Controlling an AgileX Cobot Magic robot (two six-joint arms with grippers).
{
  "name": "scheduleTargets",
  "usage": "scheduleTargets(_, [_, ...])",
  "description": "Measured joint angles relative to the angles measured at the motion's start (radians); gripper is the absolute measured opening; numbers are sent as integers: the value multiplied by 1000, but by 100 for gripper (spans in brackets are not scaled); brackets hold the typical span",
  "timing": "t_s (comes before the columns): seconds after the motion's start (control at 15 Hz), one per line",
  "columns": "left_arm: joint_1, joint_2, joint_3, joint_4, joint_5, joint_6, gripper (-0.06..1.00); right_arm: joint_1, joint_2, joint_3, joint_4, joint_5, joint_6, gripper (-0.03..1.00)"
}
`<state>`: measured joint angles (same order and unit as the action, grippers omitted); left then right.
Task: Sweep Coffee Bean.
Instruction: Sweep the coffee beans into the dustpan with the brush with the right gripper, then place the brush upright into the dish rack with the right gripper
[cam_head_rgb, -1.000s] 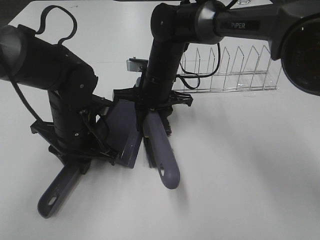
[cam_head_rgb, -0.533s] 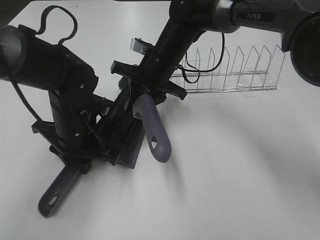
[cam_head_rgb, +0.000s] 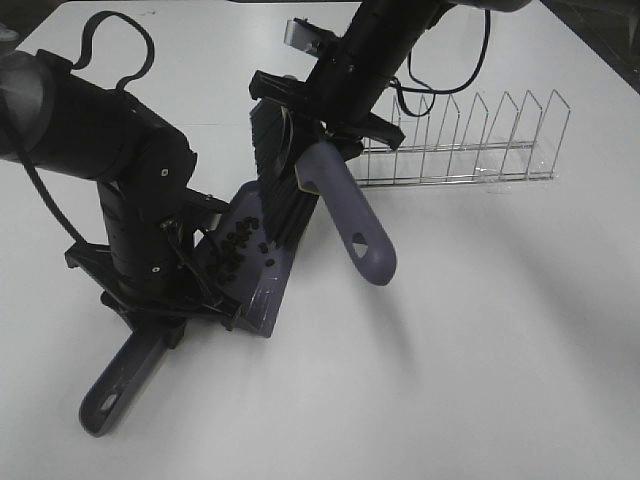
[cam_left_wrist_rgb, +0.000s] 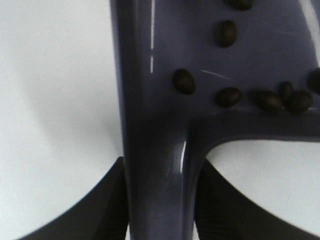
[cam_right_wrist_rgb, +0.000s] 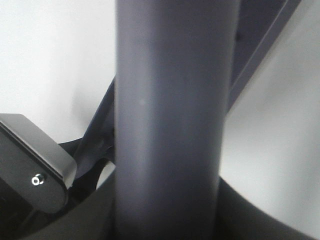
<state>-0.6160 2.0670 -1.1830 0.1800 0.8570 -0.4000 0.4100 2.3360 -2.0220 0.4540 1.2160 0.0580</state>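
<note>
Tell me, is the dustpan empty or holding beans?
Holding beans: dark coffee beans lie scattered inside the purple-grey dustpan.

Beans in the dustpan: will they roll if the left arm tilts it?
Likely yes: the beans are small smooth ovals lying loose on the glossy dustpan. Probably very light too, so a small jolt could scatter them.

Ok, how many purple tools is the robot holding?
2: the dustpan, with beans in it, in the left gripper; the brush in the right gripper, bristles over the pan. None seems hidden.
</note>
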Motion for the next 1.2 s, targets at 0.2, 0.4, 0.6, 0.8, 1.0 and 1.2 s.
scheduleTargets(0.2, [0, 0, 0, -29, -1, 0, 33, 0, -54, 0, -145, 3, 4, 30])
scheduleTargets(0.4, [0, 1, 0, -45, -1, 0, 33, -2, -101, 10, -318, 3, 25, 30])
scheduleTargets(0.6, [0, 1, 0, -51, -1, 0, 33, -2, -173, 95, -462, 5, 35, 30])
scheduleTargets(0.8, [0, 1, 0, -53, -1, 0, 33, -4, -194, 192, -581, 7, 48, 30])
scheduleTargets(1.0, [0, 1, 0, -62, -1, 0, 33, -6, -194, 265, -584, 7, 53, 30])
scheduleTargets(1.2, [0, 1, 0, -69, 4, 0, 33, -57, -194, 341, -550, 6, 53, 30])
